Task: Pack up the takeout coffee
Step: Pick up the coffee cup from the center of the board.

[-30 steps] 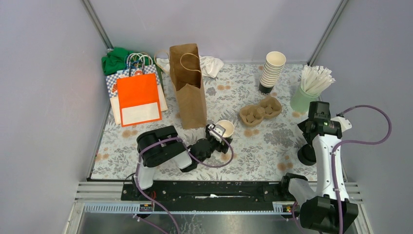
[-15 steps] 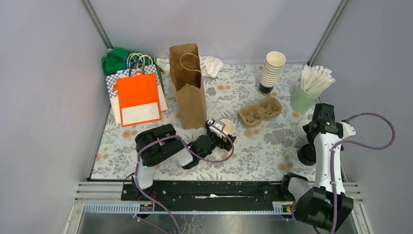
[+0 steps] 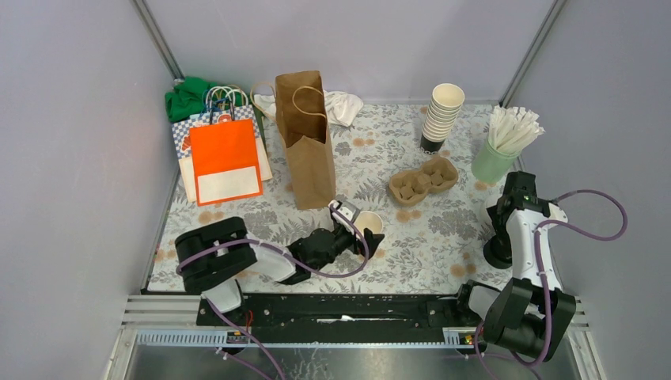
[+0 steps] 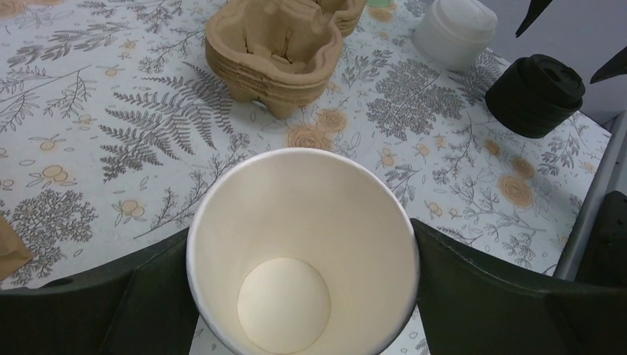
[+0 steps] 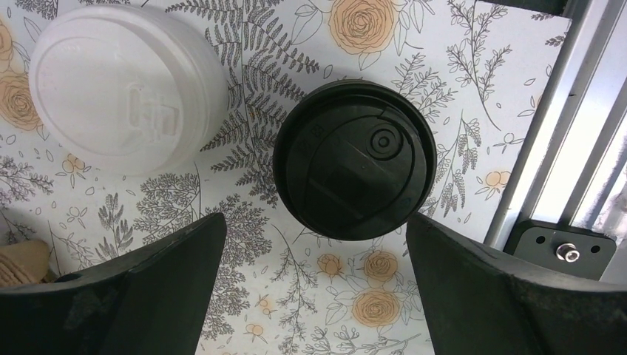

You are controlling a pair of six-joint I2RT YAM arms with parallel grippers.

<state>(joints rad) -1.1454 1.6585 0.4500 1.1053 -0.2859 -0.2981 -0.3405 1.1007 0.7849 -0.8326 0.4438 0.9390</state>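
Your left gripper [image 4: 302, 237] stands wide with the cup [image 4: 285, 303] upright between its jaws, at about 6 o'clock on the table [image 3: 443, 237]. Each finger sits right at the rim, and you cannot tell whether they press on it or only flank it. The cup is open-topped and white inside. Out at 3 o'clock, by the table's right edge, your right gripper [image 5: 314, 229] hangs fully spread above the black lids [image 5: 353, 159] with nothing in its hold, one finger off to each side of them. A white lid [image 5: 122, 89] lies just beside the black ones, at their 12 o'clock in the top view. Farther back, at 1 o'clock from the cup, the carrier [image 3: 423, 180] rests on the table, well apart from both grippers. The brown bag [image 3: 308, 150] stands upright and open at the cup's 11 o'clock, with the orange bag [image 3: 225, 158] at the brown bag's 9 o'clock. Along the far edge, the cup stack [image 3: 441, 115] stands at 1 o'clock and the stick cup [image 3: 494, 162] at 2 o'clock.
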